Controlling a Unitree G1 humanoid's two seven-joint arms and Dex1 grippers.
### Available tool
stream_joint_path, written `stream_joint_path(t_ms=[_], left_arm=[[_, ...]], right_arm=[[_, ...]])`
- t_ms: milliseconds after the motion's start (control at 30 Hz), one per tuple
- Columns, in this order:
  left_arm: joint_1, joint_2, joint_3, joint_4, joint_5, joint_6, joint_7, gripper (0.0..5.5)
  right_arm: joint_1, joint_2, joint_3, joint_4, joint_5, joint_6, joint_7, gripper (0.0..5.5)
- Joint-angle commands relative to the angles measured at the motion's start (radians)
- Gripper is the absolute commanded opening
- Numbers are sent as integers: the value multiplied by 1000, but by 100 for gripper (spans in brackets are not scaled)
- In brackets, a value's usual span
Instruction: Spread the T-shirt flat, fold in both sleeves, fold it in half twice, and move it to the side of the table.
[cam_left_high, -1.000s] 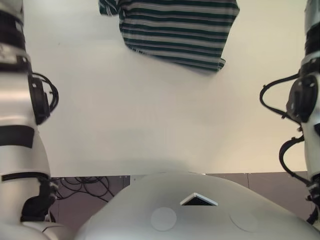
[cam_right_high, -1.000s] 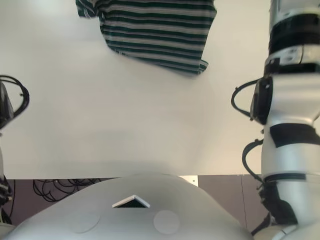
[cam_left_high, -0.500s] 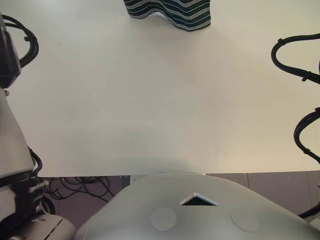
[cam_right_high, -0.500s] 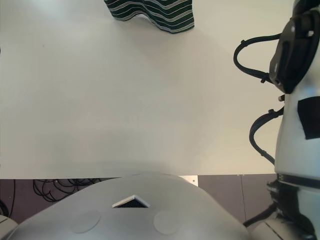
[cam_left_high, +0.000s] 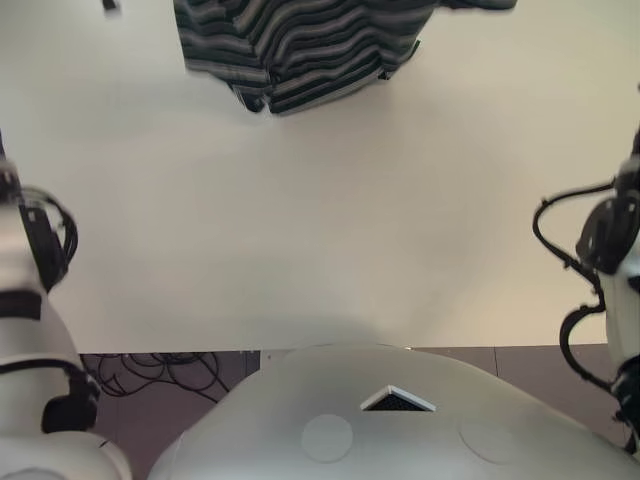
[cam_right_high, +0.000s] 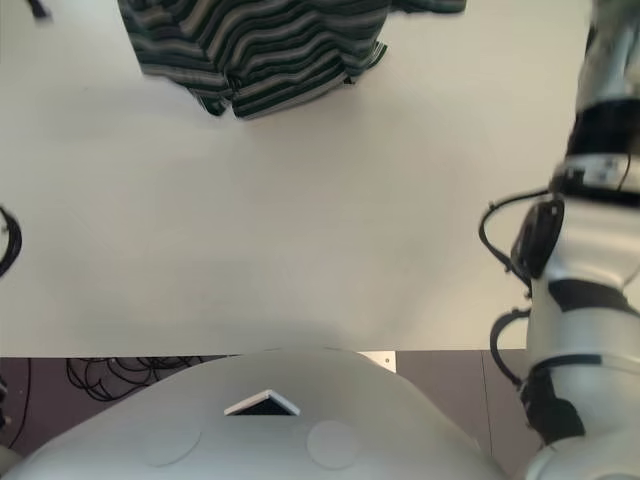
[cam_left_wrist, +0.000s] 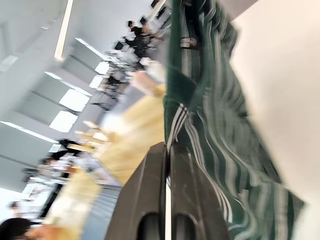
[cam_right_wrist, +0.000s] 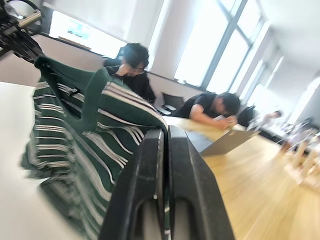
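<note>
The green-and-white striped T-shirt hangs crumpled over the far part of the white table, with its lower hem loose just above the surface. In the left wrist view, my left gripper is shut on a fold of the T-shirt. My right gripper is likewise shut on the striped cloth, which drapes away from its fingertips. My forearms stand at the left and right sides of the table, and the shirt's top edge runs out of the head views.
The table's front edge runs across just ahead of me. Black cables lie on the floor below it at the left. Broad bare tabletop stretches between the hanging shirt and the front edge.
The shirt was lifted until only its hem showed. It has come back down, now bunched and shifted left. Both arms rose and then dropped back to the table's sides.
</note>
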Motion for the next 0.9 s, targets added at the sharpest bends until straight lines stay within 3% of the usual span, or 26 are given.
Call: stream_joint_path(t_ms=[33, 133, 267, 467, 600, 733, 900], left_arm=[[819, 289, -180, -767, -54, 115, -68, 0], [935, 214, -272, -693, 168, 68, -13, 0], [1039, 199, -302, -661, 345, 37, 58, 0], [1203, 247, -215, -749, 383, 31, 180, 0], [1278, 227, -187, -804, 366, 66, 241, 0], [1355, 277, -111, -872, 258, 96, 223, 65], [1497, 395, -11, -843, 300, 123, 187, 143]], right_arm=[[854, -330, 143, -561, -99, 10, 314, 4], [982, -308, 227, -506, -247, -84, 276, 4], [1092, -290, 187, -608, -176, -9, 243, 4], [1311, -270, 101, -798, -78, 67, 169, 4], [1351, -267, 56, -850, -49, 91, 130, 4], [1373, -298, -17, -864, 39, 136, 185, 75], [1370, -341, -14, -733, -90, 53, 206, 162]])
